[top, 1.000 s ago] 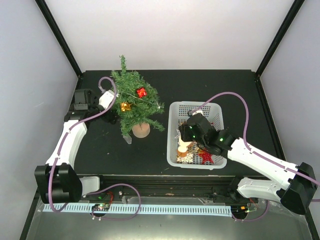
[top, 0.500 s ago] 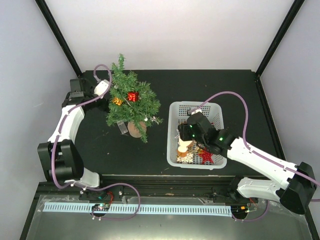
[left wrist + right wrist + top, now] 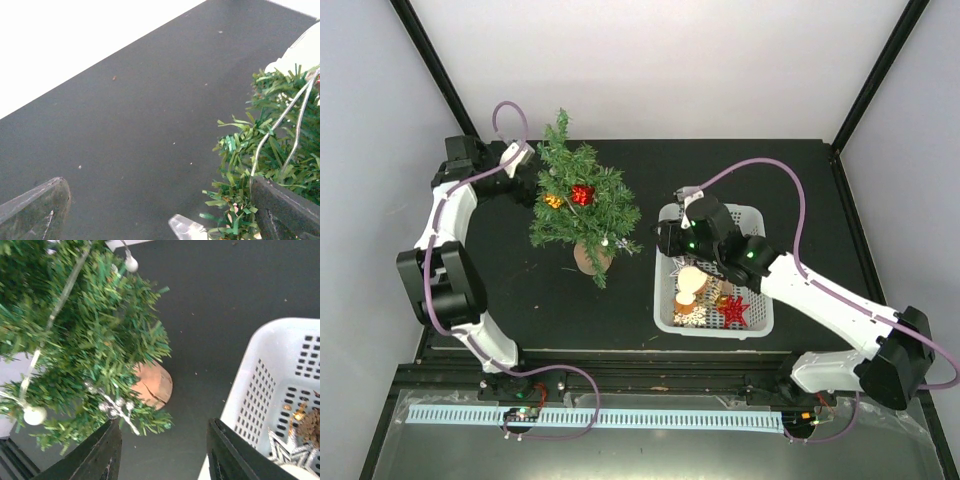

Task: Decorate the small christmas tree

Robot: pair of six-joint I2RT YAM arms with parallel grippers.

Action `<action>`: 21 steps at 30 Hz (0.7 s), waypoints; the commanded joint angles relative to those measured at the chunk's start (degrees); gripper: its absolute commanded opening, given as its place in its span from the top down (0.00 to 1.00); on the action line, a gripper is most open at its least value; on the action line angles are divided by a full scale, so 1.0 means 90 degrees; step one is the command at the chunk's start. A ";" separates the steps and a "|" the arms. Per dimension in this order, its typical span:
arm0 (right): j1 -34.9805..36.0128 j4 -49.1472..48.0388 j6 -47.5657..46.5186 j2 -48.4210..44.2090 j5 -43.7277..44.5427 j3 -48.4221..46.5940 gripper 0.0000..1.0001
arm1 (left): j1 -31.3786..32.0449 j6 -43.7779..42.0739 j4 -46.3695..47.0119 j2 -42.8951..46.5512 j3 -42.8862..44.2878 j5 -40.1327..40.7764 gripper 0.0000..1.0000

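The small christmas tree point(image 3: 582, 205) stands left of centre on its round wooden base point(image 3: 590, 257). It carries a red gift point(image 3: 583, 194), a gold ornament point(image 3: 554, 201) and a silver snowflake point(image 3: 620, 242). My left gripper point(image 3: 525, 172) is open at the tree's upper left. In the left wrist view point(image 3: 157, 200) the branches point(image 3: 265, 165) brush its right finger. My right gripper point(image 3: 665, 240) is open and empty above the white basket's left rim point(image 3: 665, 290). In the right wrist view point(image 3: 162, 427) it faces the tree point(image 3: 85, 330), its base point(image 3: 152, 385) and the snowflake point(image 3: 112, 407).
The basket holds a red star point(image 3: 733, 310), a wooden disc point(image 3: 692, 280), a silver star point(image 3: 287, 450) and a pinecone point(image 3: 310, 425). A small clear plastic piece point(image 3: 187, 227) lies beside the tree's branches. Black frame posts stand at the table's back corners.
My left arm swung back and to the left, and the tree shifted left with it. My right gripper rose out of the basket and moved left toward the tree.
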State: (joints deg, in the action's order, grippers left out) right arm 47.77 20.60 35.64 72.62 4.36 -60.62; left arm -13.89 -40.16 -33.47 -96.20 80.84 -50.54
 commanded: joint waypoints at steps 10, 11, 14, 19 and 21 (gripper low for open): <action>-0.0357 -0.0268 -0.0055 0.0469 -0.0588 -0.0647 0.52 | -0.0134 -0.1611 -0.2145 -0.1069 0.1330 -0.1872 0.01; -0.0410 -0.0300 -0.0024 0.0537 -0.0668 -0.0739 0.52 | -0.0146 -0.1825 -0.2392 -0.1093 0.1373 -0.1892 0.01; -0.0588 -0.0405 0.0042 0.0818 -0.1012 -0.1047 0.52 | -0.0238 -0.2748 -0.3397 -0.1213 0.1596 -0.2061 0.01; -0.0800 -0.0834 0.0245 0.1409 -0.1740 -0.1504 0.52 | -0.0507 -0.3774 -0.4617 -0.1479 0.1967 -0.2217 0.01; -0.0828 -0.0926 0.0298 0.1695 -0.2062 -0.1705 0.52 | -0.0591 -0.3995 -0.4937 -0.1586 0.2100 -0.2222 0.01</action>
State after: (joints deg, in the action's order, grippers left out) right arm 41.06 16.12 36.56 84.12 -6.98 -72.69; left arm -17.47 -65.39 -66.30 -108.29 96.01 -66.98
